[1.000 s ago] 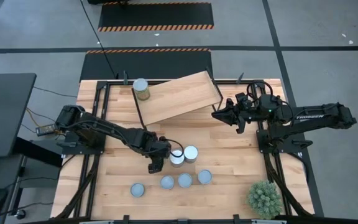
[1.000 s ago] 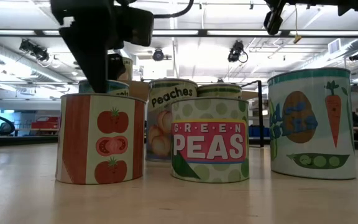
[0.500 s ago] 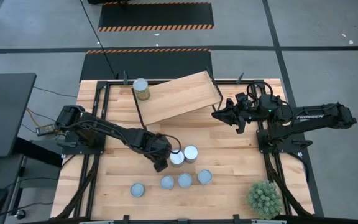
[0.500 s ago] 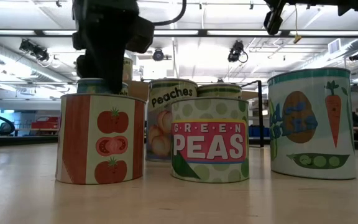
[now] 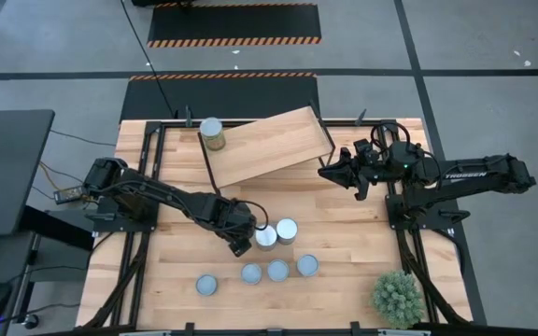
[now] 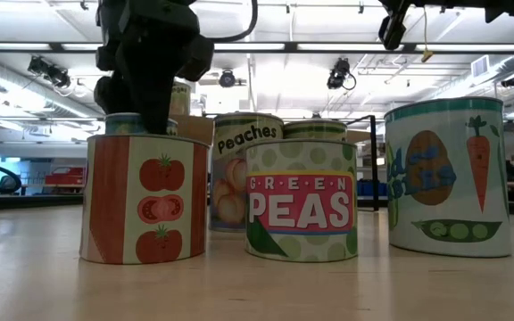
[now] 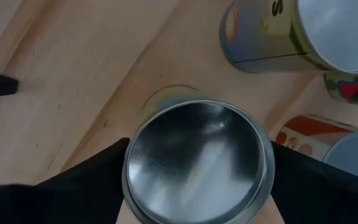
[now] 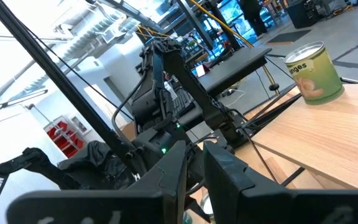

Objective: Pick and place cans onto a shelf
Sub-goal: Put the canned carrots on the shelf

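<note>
1. This is a robotics lab or test hall: two dark six-joint arms are bolted to a black metal frame [image 5: 157, 126] around a light wooden desk [image 5: 344, 233].
2. The grey concrete floor [image 5: 493, 56] carries black mats edged with orange-and-black hazard stripes [image 5: 233, 42].
3. The low view shows a high open ceiling with long strip lights [image 6: 328, 46] and hanging black cameras [image 6: 339, 73].
4. Loose cables [image 5: 162, 89] run across the floor to the frame.

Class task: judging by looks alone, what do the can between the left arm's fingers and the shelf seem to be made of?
Can: probably metal, with a shiny lid mirroring light. Shelf: seemingly pale matte wood with faint grain, on thin black legs, likely metal.
</note>
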Robot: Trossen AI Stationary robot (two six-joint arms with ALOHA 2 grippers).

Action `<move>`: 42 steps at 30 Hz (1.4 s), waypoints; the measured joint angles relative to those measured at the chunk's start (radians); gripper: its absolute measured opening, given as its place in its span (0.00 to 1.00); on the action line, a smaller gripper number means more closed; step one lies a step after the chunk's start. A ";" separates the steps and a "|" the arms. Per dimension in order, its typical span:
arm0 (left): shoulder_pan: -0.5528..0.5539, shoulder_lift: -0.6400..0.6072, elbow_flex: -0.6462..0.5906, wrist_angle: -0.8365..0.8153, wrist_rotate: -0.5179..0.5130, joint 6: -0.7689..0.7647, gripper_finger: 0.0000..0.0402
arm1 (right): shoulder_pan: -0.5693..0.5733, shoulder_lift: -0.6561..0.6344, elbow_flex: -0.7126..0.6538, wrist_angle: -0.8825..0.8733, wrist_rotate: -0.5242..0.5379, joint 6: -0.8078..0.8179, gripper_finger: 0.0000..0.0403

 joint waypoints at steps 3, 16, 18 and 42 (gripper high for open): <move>0.000 0.000 0.000 0.000 0.000 0.005 0.81 | 0.000 0.000 0.000 0.000 0.000 0.000 0.15; 0.077 0.000 0.158 -0.202 0.038 0.290 0.80 | -0.004 0.000 0.000 0.000 -0.010 -0.028 0.15; 0.112 -0.001 0.199 -0.219 0.078 0.352 0.80 | -0.008 0.000 0.000 0.001 -0.008 -0.024 0.15; 0.619 -0.001 0.634 -0.265 0.129 0.739 0.80 | -0.008 0.000 0.000 -0.011 0.038 -0.026 0.15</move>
